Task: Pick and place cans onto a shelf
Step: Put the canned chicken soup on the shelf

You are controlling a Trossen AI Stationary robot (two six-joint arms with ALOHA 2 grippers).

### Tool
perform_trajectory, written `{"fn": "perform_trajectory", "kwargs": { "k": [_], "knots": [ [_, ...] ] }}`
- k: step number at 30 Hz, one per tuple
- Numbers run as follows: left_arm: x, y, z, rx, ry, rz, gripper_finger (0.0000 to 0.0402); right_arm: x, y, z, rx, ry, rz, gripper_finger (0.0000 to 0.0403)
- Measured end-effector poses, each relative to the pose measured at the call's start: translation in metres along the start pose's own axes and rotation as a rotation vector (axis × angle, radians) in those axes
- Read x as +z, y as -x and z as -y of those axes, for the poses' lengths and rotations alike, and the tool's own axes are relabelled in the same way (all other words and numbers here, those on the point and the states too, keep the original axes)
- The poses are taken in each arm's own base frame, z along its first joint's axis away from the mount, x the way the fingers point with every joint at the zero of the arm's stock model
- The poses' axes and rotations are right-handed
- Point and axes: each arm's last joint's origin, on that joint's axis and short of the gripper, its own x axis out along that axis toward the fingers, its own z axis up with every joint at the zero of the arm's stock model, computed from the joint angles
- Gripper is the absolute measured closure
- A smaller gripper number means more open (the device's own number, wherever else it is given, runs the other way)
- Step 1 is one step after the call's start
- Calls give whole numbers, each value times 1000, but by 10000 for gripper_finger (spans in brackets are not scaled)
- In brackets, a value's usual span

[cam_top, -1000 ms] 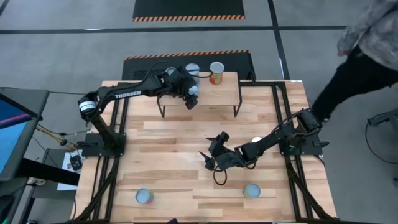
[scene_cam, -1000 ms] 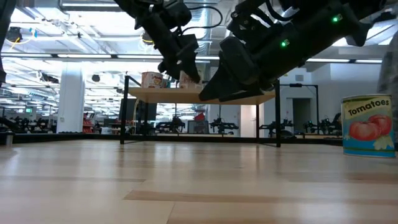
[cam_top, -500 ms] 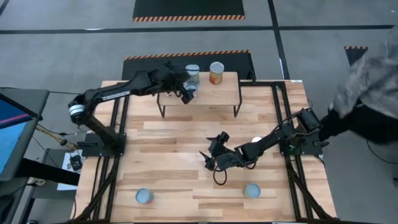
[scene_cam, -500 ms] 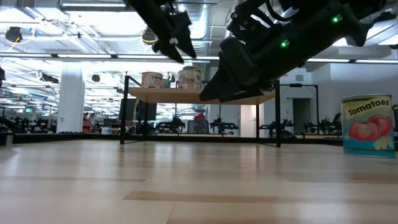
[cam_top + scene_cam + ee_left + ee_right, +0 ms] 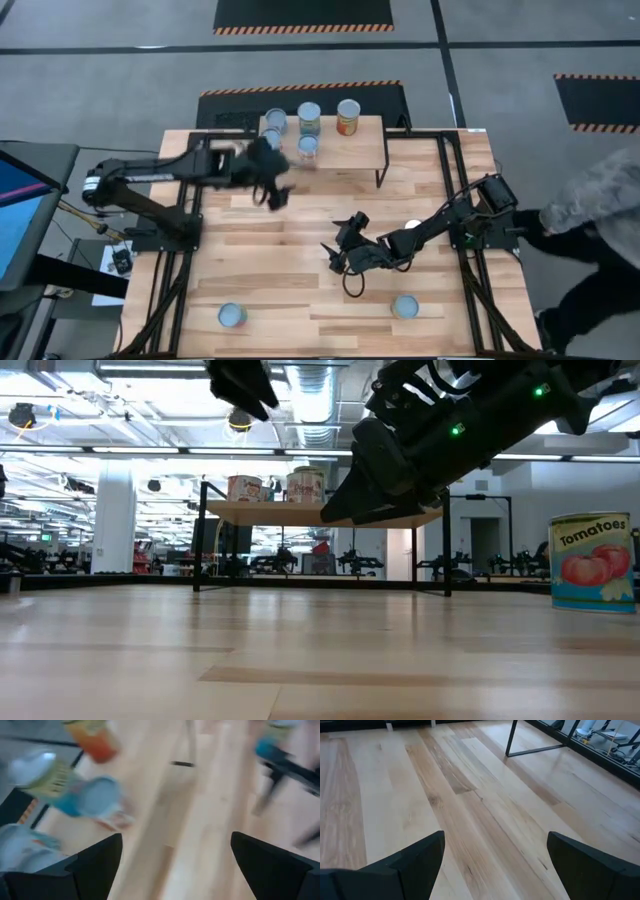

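The left claw [image 5: 272, 193] is seen spread and empty just off the shelf [image 5: 350, 148], where five cans [image 5: 309, 118] stand, while the right claw [image 5: 340, 250], also spread, is parked mid-surface [image 5: 280, 270], two cans [image 5: 232, 316] nearby.

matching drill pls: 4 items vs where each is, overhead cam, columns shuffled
Items:
1. orange-label can
2. left tool
3. right tool
4. can at the near right

Places:
A. on the tabletop, near edge, right of centre
B. on the shelf, rightmost can there
C. over mid-table, open, empty
D. just in front of the shelf's left end, open, empty

Pairs: 1-B, 2-D, 3-C, 4-A
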Motion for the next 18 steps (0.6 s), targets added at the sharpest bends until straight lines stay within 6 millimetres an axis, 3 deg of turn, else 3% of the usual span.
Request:
{"fn": "perform_trajectory", "kwargs": {
  "k": [8, 15, 18],
  "knots": [
    [-60, 28, 71, -144, -87, 13, 40, -1, 0, 0, -4, 2, -8, 27],
    [-128, 55, 119, -596, -193, -154, 40, -1, -1, 2, -10, 0, -9, 27],
    [-154, 60, 138, -708, -208, -179, 40, 0, -3, 4, -17, -16, -10, 27]
  ]
}}
